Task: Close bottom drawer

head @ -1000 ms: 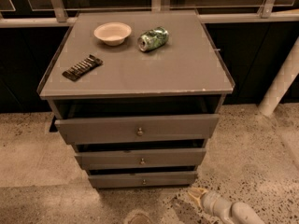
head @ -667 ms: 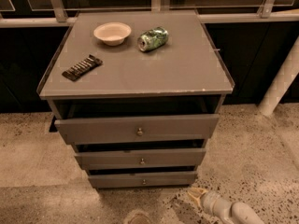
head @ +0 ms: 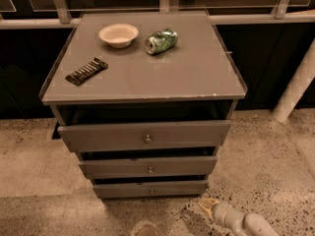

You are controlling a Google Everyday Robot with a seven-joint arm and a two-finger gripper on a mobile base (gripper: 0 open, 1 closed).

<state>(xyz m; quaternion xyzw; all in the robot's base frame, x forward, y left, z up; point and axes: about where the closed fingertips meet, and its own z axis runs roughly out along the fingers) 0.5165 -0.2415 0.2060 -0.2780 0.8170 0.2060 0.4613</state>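
Grey-brown bottom drawer (head: pixel 147 188) just up-left of the hand (head: pixel 207 205)

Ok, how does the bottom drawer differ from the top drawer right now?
The bottom drawer has the slimmest, narrowest front; the top drawer has the tallest, widest. The dark gap above the top drawer is bigger than that above the bottom drawer. Both are grey-brown and ajar. The claw sits low by the floor, right of the bottom drawer, touching neither.
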